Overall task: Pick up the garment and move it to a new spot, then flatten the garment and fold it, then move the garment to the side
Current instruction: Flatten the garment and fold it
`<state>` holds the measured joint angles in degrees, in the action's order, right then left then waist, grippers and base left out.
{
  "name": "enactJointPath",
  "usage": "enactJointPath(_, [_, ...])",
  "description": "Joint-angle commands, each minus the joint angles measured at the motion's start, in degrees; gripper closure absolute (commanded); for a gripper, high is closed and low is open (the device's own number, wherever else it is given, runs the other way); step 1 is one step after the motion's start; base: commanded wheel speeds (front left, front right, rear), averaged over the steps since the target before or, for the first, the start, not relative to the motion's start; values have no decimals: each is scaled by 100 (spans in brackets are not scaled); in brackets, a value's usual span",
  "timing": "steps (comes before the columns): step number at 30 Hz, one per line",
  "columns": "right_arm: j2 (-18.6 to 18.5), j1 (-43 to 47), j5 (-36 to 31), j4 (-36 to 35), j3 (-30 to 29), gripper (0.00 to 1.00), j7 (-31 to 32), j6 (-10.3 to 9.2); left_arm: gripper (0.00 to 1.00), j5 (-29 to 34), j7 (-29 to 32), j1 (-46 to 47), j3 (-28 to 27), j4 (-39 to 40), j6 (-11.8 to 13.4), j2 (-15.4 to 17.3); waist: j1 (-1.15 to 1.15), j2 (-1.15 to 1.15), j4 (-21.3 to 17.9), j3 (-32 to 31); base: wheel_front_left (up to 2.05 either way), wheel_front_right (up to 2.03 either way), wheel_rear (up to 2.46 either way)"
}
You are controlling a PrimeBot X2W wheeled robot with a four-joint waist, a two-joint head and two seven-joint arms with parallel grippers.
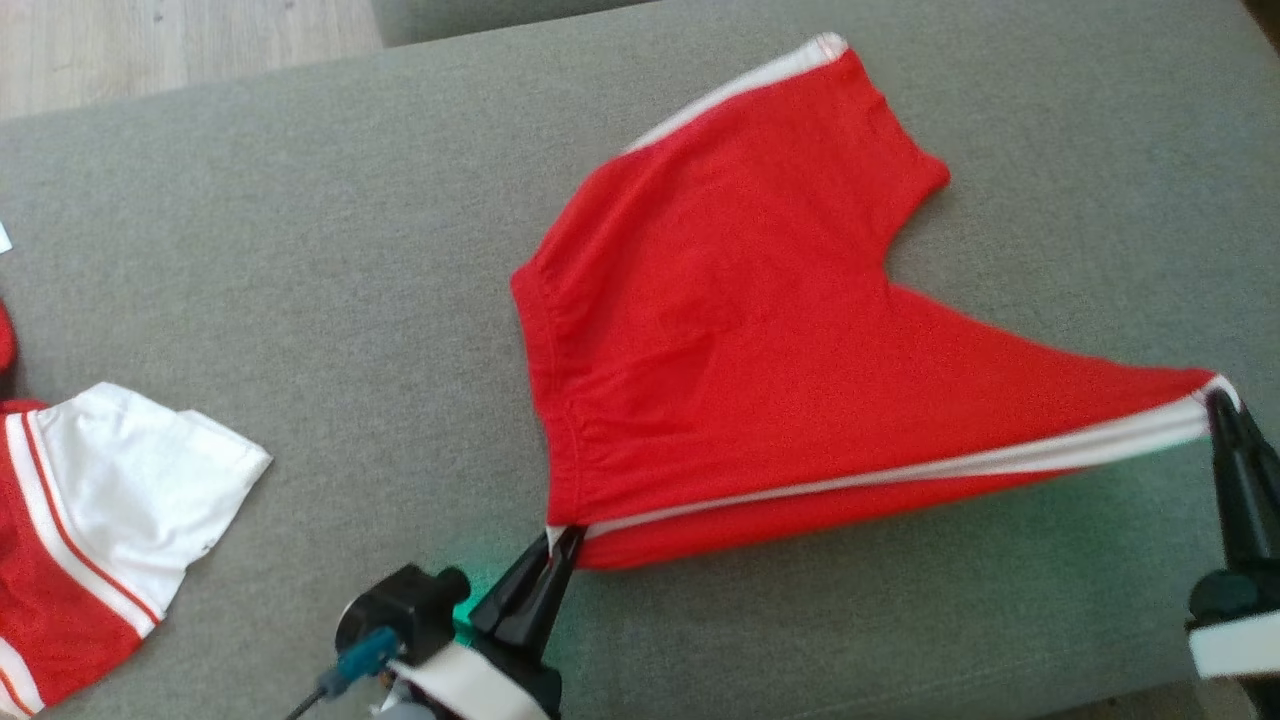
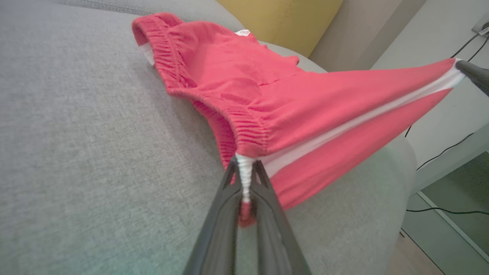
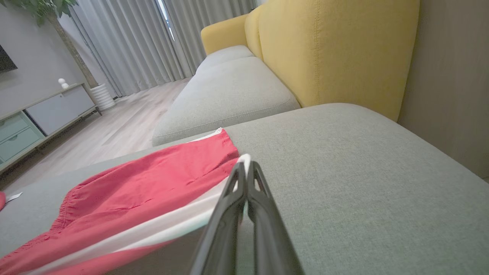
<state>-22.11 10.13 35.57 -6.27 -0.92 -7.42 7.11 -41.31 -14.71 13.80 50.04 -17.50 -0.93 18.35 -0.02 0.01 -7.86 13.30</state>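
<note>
The biggest thing here is the grey sofa seat (image 1: 300, 250). Everything else I tell by it.

The red shorts (image 1: 740, 330) lie on the right half of the seat. Their far leg rests flat on the seat. Their near side is pulled up off the seat in a tight line, with a white stripe (image 1: 900, 470) running along it.

The jersey (image 1: 90, 530) lies at the left edge of the seat, well apart from the shorts. It is red with a white sleeve and red and white stripes. I am not touching it.

My left gripper (image 1: 560, 540) is near the front edge of the seat, about the middle. It is pinched tight on the white end of the shorts' stretchy waist band (image 1: 545, 380).

My right gripper (image 1: 1220, 405) is at the right edge of the seat. It is pinched tight on the white corner of the near leg.
</note>
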Motion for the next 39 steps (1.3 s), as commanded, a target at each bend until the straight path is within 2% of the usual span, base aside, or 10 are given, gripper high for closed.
enactJointPath(1, [-180, -45, 97, -290, -154, 100, 31, 37, 100, -5, -25, 83, -287, 178, 110, 262, 2, -1, 8, -17, 0, 0, 0])
enactJointPath(5, [32, -163, 29, -519, -498, 100, 342, 37, 100, -154, 29, 94, -433, 759, 151, 358, 2, -1, 92, 66, 0, 0, 0])
enactJointPath(11, [172, -1265, -408, 30, -250, 100, 712, 37, 100, -640, 257, 689, -679, 923, -51, -29, 2, -1, 297, 293, 0, 0, 0])
enactJointPath(14, [142, -1975, -618, 534, -65, 100, 772, 37, 100, -967, 493, 1076, -790, 711, -149, -315, 2, -1, 430, 438, 0, 0, 0])
enactJointPath(15, [130, -2460, -721, 916, 81, 100, 806, 37, 100, -1201, 589, 1339, -908, 529, -221, -503, 2, -1, 502, 538, 0, 0, 0])
enactJointPath(18, [95, -3161, -918, 1543, 298, 100, 767, 37, 100, -1356, 646, 1703, -1026, 140, -286, -681, 2, -1, 593, 678, 0, 0, 0])
enactJointPath(28, [76, -5002, -1098, 3427, 816, 100, 406, 37, 100, -1580, 605, 2657, -1091, -989, -550, -1136, 2, -1, 849, 1064, 0, 0, 0])
enactJointPath(38, [-32, -6179, -992, 4620, 1545, 100, 221, 37, 100, -1651, 617, 3411, -880, -1683, -640, -1343, 2, -1, 948, 1410, 0, 0, 0])
enactJointPath(39, [-41, -6264, -968, 4730, 1656, 100, 209, 37, 93, -1663, 613, 3469, -852, -1745, -643, -1359, 2, -1, 952, 1441, 0, 0, 0])
